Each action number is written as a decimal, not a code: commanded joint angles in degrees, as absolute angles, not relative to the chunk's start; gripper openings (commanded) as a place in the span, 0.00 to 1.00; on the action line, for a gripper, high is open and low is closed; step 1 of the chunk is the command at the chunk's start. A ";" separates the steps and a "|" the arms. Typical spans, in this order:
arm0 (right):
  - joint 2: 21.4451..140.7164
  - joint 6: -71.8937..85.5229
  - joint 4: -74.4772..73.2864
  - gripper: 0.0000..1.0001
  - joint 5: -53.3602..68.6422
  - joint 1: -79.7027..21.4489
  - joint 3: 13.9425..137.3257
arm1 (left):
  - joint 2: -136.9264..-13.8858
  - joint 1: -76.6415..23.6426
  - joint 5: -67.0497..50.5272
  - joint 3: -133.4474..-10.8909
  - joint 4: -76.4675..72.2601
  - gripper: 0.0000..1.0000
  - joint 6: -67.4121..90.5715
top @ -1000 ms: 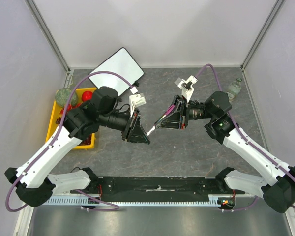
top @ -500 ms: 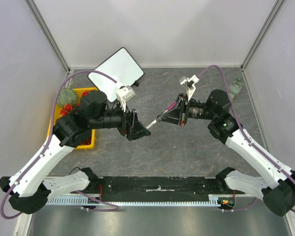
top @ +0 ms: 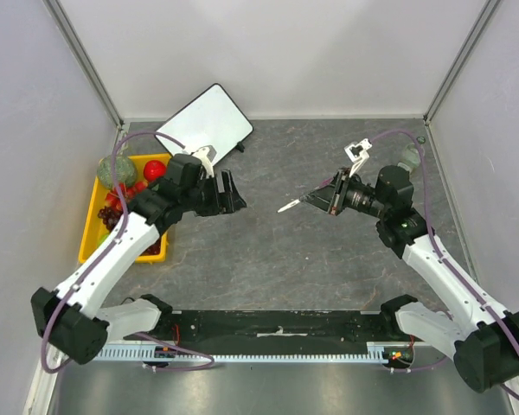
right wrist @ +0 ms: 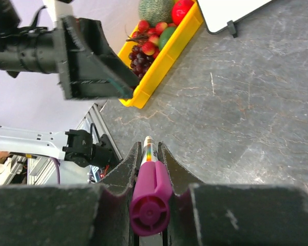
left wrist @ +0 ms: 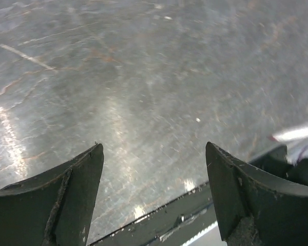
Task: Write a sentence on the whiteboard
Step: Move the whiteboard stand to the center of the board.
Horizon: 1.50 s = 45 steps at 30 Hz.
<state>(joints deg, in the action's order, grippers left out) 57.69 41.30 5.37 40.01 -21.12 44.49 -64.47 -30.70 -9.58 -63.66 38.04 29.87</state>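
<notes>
Top external: rounded white whiteboard, veined grey tabletop.

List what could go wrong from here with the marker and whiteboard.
1. The whiteboard sits at the back left; the right pincer, carrying the marker, must cross past the left arm and could hit it.
2. The left pincer is open and empty, so the unheld whiteboard may slide under writing pressure.

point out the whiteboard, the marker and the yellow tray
whiteboard (top: 205, 124), top external view, middle of its white face
marker (right wrist: 150, 180), right wrist view, its magenta barrel
yellow tray (right wrist: 166, 58), right wrist view, its near side wall
</notes>
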 commanded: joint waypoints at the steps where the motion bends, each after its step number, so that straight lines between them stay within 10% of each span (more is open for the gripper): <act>1: 56.25 39.73 5.28 0.00 39.55 -18.99 43.51 | -70.38 -24.10 -8.62 -61.17 32.00 0.84 36.03; 20: 54.49 35.60 1.84 0.00 40.08 -16.00 40.52 | -108.27 -20.13 13.53 -80.24 31.03 0.76 39.55; 45: 54.84 33.66 1.41 0.00 41.66 -14.24 40.08 | -124.36 -16.44 23.38 -93.77 29.18 0.49 36.48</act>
<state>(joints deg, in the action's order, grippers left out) 55.27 34.85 0.75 40.66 -14.66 40.12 -121.97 -17.04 21.10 -89.56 30.65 37.32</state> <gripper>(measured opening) 0.192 0.507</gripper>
